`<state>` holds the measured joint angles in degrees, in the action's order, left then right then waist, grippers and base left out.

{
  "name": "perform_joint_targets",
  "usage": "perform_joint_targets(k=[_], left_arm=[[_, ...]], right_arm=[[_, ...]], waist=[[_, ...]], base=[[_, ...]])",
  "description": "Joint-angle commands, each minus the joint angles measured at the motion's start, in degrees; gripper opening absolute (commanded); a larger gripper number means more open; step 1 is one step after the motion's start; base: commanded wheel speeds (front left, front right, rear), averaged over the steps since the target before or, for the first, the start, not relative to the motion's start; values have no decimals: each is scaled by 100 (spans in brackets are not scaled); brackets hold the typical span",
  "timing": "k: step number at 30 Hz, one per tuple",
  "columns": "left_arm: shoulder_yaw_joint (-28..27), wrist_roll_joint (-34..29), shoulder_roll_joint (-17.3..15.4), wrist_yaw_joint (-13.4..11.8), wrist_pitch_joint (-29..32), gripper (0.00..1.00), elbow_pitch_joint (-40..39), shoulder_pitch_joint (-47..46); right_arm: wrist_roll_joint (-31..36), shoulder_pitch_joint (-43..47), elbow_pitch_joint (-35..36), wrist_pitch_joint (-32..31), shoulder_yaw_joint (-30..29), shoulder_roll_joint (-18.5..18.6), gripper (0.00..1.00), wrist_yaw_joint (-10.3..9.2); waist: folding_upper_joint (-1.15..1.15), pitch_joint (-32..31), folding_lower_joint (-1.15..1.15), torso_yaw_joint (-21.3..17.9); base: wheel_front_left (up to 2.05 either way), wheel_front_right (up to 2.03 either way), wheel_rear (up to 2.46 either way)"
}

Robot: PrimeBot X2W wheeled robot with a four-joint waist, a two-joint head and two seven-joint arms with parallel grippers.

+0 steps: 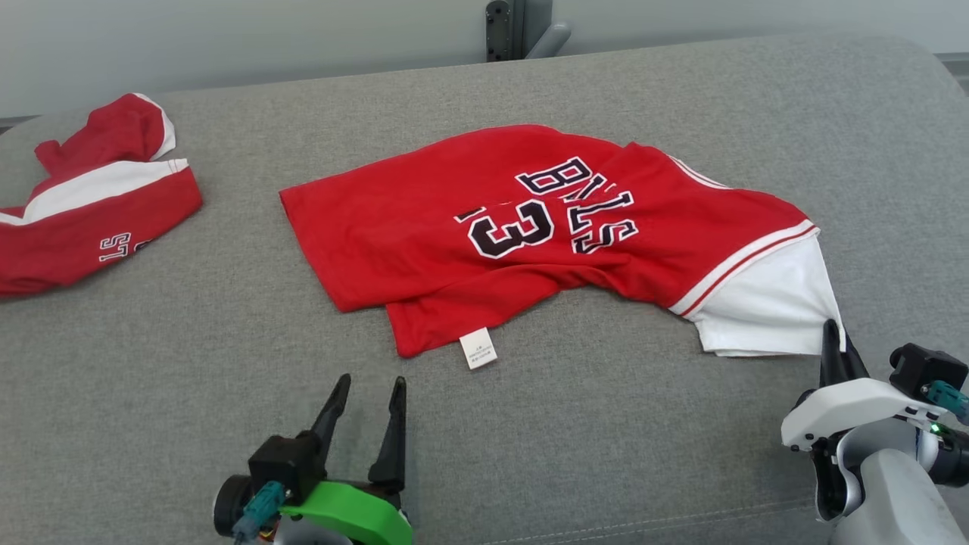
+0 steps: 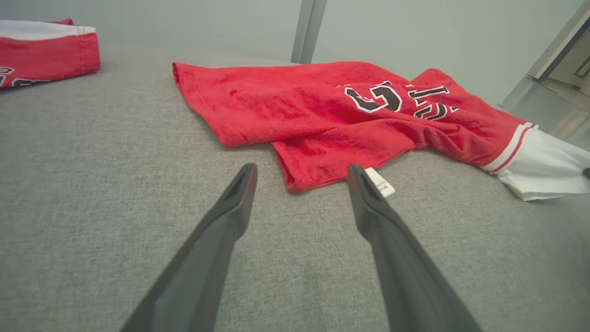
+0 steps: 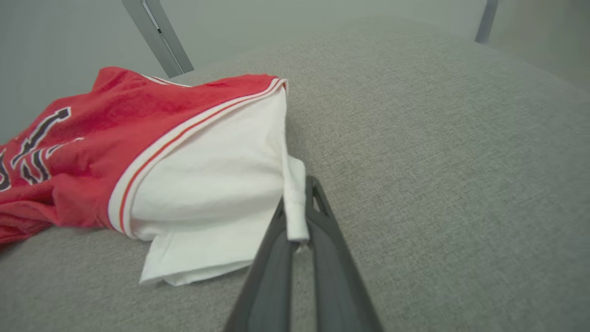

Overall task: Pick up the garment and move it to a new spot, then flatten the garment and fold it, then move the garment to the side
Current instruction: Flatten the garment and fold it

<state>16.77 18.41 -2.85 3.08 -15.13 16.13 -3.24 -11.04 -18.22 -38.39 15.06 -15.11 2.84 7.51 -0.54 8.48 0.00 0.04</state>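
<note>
Head view: red jersey (image 1: 424, 235) stretches left-right, its white sleeve (image 1: 764, 303) pinched in the right jaws; left jaws gape empty near its hem.

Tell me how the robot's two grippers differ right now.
The left gripper stands open and empty; the right gripper is shut on the white sleeve of the red jersey with black lettering. The left gripper sits short of the jersey's hem near the small white tag; the right gripper is at the sleeve end. Both have two long dark fingers over the grey fabric surface.
</note>
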Motion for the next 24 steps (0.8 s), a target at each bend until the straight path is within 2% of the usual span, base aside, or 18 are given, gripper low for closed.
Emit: perform_joint_targets(k=[1,6,12,19,24], left_arm=[[83,124,-8,49,0,100,126,-175],[547,974,-11,10,170,100,999,-670],[781,1509,-18,-393,303,100,1859,-1275],[874,2301,-15,-630,286,100,2408,-1663],[1013,2547,-15,-689,257,100,2606,-1826]], right_arm=[[13,70,58,19,-18,30,0,-4],[69,96,181,20,60,24,0,-4],[4,58,255,20,271,16,0,-4],[-119,67,309,20,454,15,0,-4],[-134,73,334,20,524,14,0,-4]], waist=[[54,10,0,-86],[54,54,0,-275],[54,148,0,-481],[54,213,0,-594],[54,226,0,-627]], base=[[0,0,0],[0,0,0],[0,0,0],[0,0,0],[0,0,0]])
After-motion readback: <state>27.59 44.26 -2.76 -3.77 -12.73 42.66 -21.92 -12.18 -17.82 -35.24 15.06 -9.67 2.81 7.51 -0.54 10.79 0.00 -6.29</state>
